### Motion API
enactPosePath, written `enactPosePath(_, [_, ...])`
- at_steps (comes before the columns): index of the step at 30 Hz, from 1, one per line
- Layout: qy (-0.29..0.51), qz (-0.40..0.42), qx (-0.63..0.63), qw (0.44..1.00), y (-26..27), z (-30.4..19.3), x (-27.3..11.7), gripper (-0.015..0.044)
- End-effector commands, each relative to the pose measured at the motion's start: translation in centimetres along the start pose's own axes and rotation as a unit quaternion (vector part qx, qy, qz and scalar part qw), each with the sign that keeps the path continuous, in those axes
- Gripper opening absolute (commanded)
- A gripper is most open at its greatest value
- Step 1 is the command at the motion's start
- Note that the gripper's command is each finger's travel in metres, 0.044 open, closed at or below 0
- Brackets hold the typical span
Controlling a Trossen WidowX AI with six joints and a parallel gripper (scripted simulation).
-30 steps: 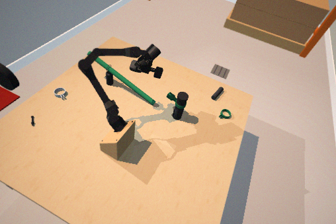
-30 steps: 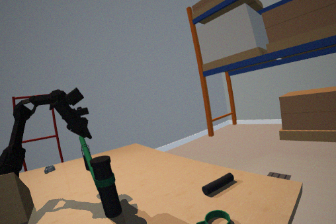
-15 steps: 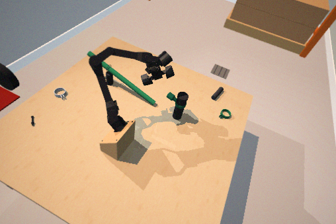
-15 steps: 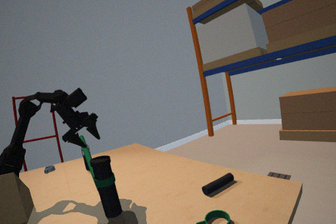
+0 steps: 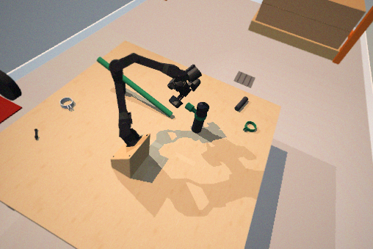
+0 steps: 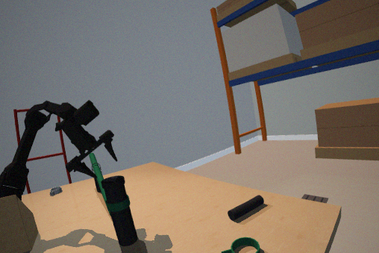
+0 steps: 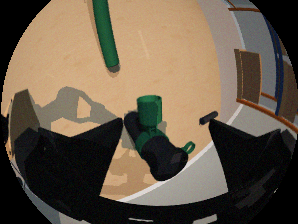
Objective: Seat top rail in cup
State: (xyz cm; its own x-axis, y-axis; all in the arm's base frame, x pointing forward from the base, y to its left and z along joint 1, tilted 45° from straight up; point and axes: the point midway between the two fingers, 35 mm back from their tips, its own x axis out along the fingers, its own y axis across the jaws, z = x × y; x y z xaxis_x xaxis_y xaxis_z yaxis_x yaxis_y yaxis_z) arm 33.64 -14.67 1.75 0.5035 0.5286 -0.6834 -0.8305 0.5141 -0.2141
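One open claw [image 5: 182, 95] [image 6: 98, 166] [image 7: 168, 123], spread wide and holding nothing, hangs over the worktop [image 5: 88, 196] [image 6: 186, 199] [image 7: 60, 65] above the big post [image 5: 197, 124] [image 6: 124, 229] [image 7: 165, 155]. The green rail [image 5: 147, 95] [image 6: 98, 173] [image 7: 105, 37] slants from near the worktop's far corner, its cut end outside the green cup [image 5: 189, 107] [image 7: 149, 110] on the post's band [image 5: 200, 118] [image 6: 118, 204] [image 7: 149, 136].

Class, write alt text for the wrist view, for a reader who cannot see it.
Between the open gripper's two black fingers, a black post wears a green band holding a green cup. Above, the end of a green rail stops short of the cup. A small black cylinder lies near the right-hand finger's tip in the picture.
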Motion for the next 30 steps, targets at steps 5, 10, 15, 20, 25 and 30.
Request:
enactPosePath(5, [0.004,-0.002,-0.024,1.000,0.1,-0.4,0.7,0.0440])
enactPosePath(10, [0.004,-0.002,-0.024,1.000,2.0,-0.5,4.0,0.0440])
enactPosePath(15, [0.003,-0.002,-0.024,1.000,2.3,-0.5,4.5,0.0440])
enactPosePath(20, [0.004,-0.002,-0.024,1.000,2.3,-0.5,4.9,0.0440])
enactPosePath(25, [0.004,-0.002,-0.024,1.000,2.2,-0.6,5.7,0.0440])
enactPosePath(30, [0.004,-0.002,-0.024,1.000,2.2,-0.6,6.5,0.0440])
